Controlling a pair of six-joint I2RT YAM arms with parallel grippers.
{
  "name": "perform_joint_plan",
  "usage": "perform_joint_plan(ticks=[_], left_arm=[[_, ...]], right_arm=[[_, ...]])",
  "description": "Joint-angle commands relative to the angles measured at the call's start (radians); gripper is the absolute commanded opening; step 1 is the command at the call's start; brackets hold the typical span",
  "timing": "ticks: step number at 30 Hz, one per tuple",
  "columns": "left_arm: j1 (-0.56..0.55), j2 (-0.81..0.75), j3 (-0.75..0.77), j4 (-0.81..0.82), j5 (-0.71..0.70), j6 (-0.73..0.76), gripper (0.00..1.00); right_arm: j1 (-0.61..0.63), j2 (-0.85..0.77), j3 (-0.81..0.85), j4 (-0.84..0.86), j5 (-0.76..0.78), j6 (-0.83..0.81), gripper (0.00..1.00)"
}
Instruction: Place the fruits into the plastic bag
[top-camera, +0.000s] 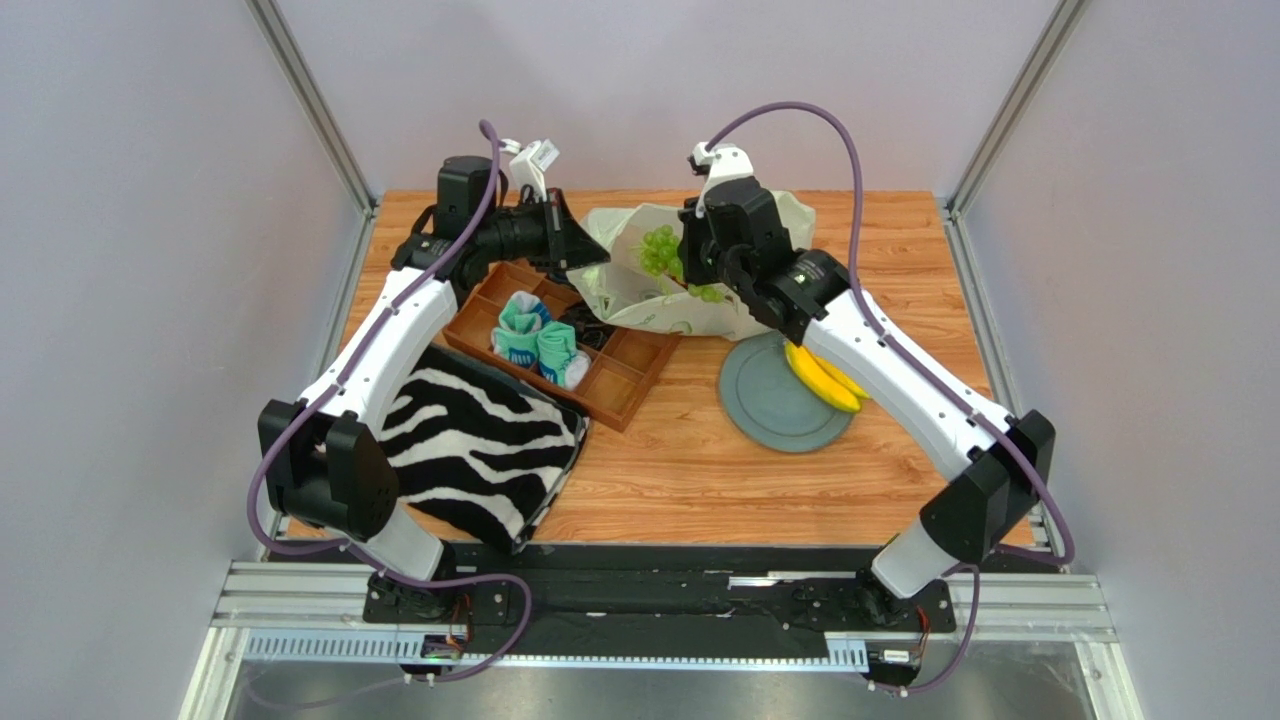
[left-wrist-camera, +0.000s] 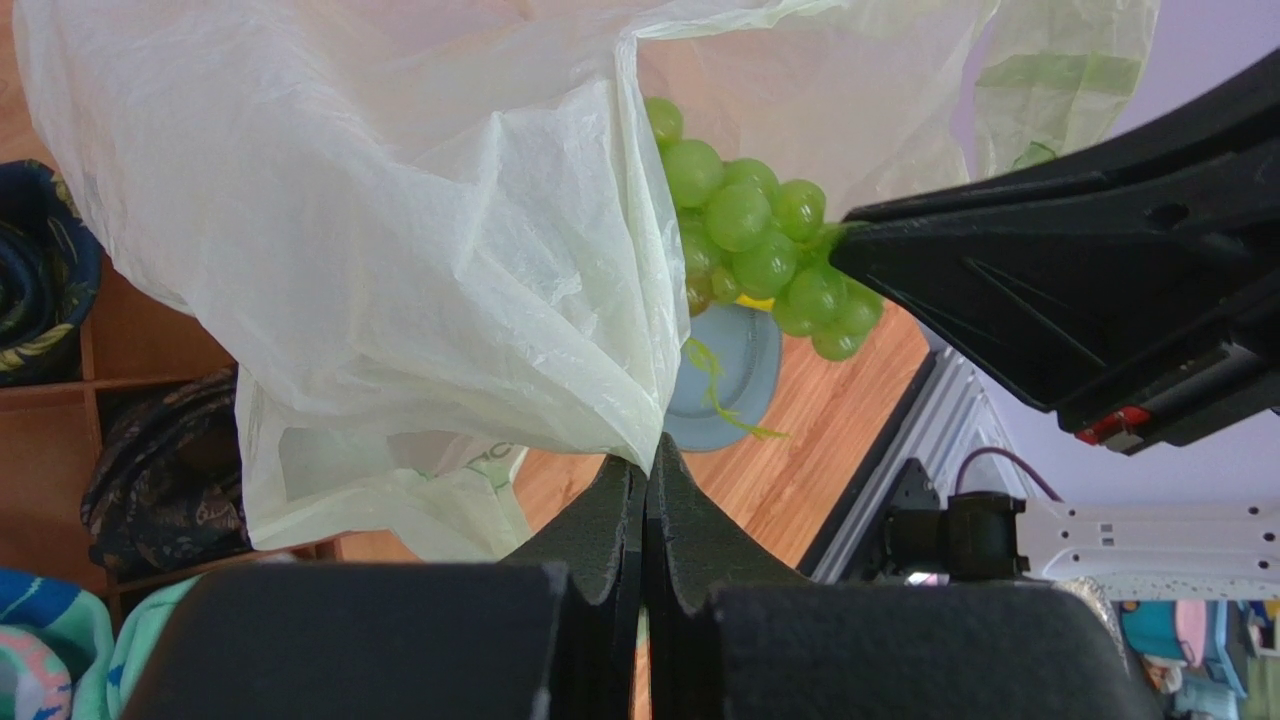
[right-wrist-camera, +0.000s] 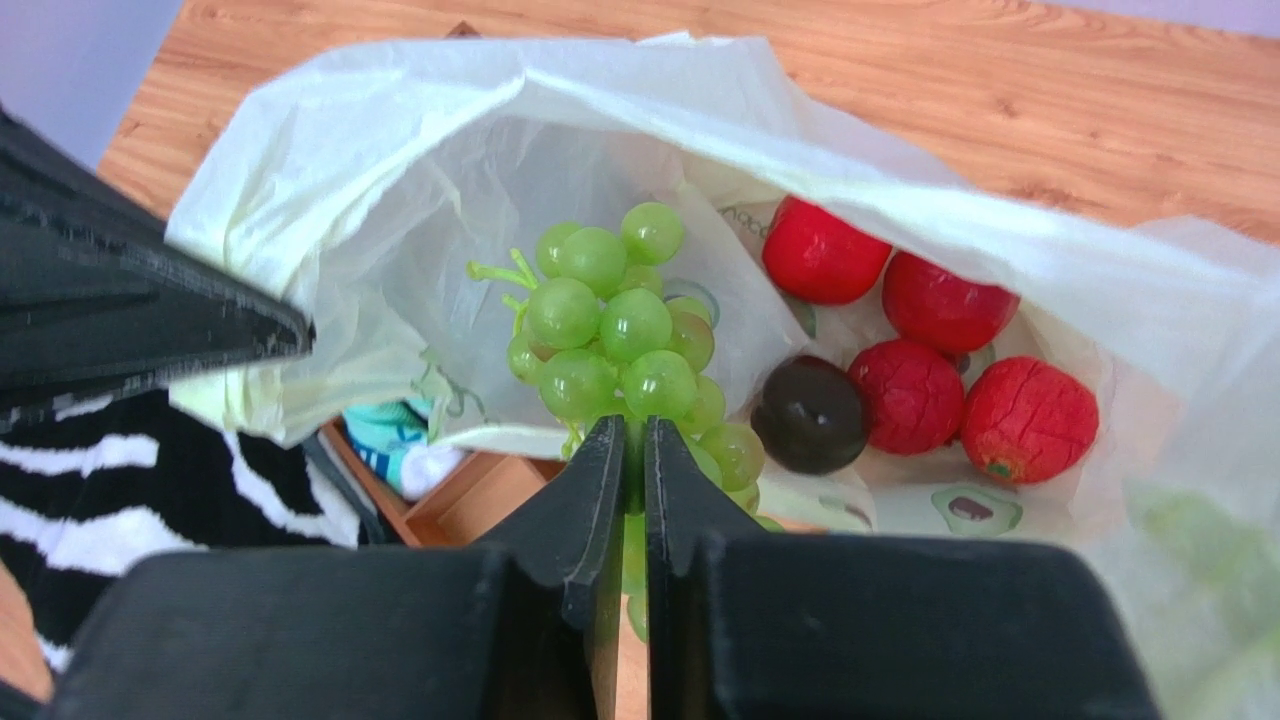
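- Here, the right gripper (right-wrist-camera: 633, 438) was pinched shut on the stem of the grape bunch (right-wrist-camera: 624, 323). The bunch hung at the open mouth of the plastic bag (right-wrist-camera: 451, 165); whether it had passed the rim could not be told.
- The left gripper (left-wrist-camera: 646, 458) had its fingers pressed together on a fold of the bag's thin film, holding that side of the mouth up.
- Risk, right side: if released short of the rim, the bunch would probably drop outside, onto the wooden tray (right-wrist-camera: 451, 503) visible just below it. A trailing stalk might also snag the film.
- Risk, left side: the film looked thin and slippery, so it might slide out of the pinch and let the mouth collapse over the fruit inside.
- Risk, both sides: the two grippers stood close together, and a push from the bunch could tug the film from the left hold.
- Bag contents: four red fruits (right-wrist-camera: 947, 300) and one dark fruit (right-wrist-camera: 812, 413), lying together on the bag's lower wall.
- Plate (top-camera: 759, 413): the bananas (top-camera: 824, 375) lay on its far right edge, outside the bag, so the task appeared unfinished.
- Tray compartments: rolled socks (top-camera: 538, 342) in one; dark rolled items in others, too unclear to name.
- A striped cloth (top-camera: 473, 443) lay beside the tray.
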Motion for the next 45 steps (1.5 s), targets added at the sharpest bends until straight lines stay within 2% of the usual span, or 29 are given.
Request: perform_joint_plan(ticks=[1,7,15,23,34,36,37,39,40,43,45], left_arm=[[0.006,-0.011,-0.001,0.04,0.018,-0.009,0.0],[0.006,-0.01,-0.002,0.043,0.021,-0.012,0.0],[0.007,-0.013,0.001,0.038,0.018,-0.007,0.0],[0.009,-0.013,-0.001,0.038,0.017,-0.007,0.0],[0.009,-0.003,-0.001,0.037,0.017,-0.006,0.0],[0.009,-0.003,-0.001,0.037,0.018,-0.007,0.0],[0.009,-0.003,0.001,0.038,0.02,-0.007,0.0],[0.01,-0.003,-0.001,0.037,0.018,-0.007,0.0],[0.01,-0.002,0.001,0.037,0.02,-0.007,0.0],[0.009,-0.003,0.001,0.037,0.018,-0.006,0.0],[0.01,-0.003,0.001,0.037,0.018,-0.007,0.0]], right_arm=[[0.003,0.097,0.148,-0.002,0.069,-0.04,0.0],[0.001,0.215,0.251,0.004,0.12,-0.098,0.0],[-0.008,0.335,0.249,0.039,0.302,-0.202,0.0],[-0.066,0.381,0.191,0.051,0.344,-0.181,0.0],[-0.112,0.467,0.203,0.03,0.309,-0.118,0.01],[-0.114,0.473,0.217,0.013,0.304,-0.11,0.09],[-0.115,0.471,0.217,0.01,0.303,-0.109,0.21],[-0.117,0.464,0.216,0.008,0.293,-0.101,0.33],[-0.117,0.461,0.214,0.008,0.292,-0.1,0.43],[-0.117,0.448,0.207,0.008,0.278,-0.095,0.57],[-0.117,0.442,0.197,0.012,0.267,-0.092,0.61]])
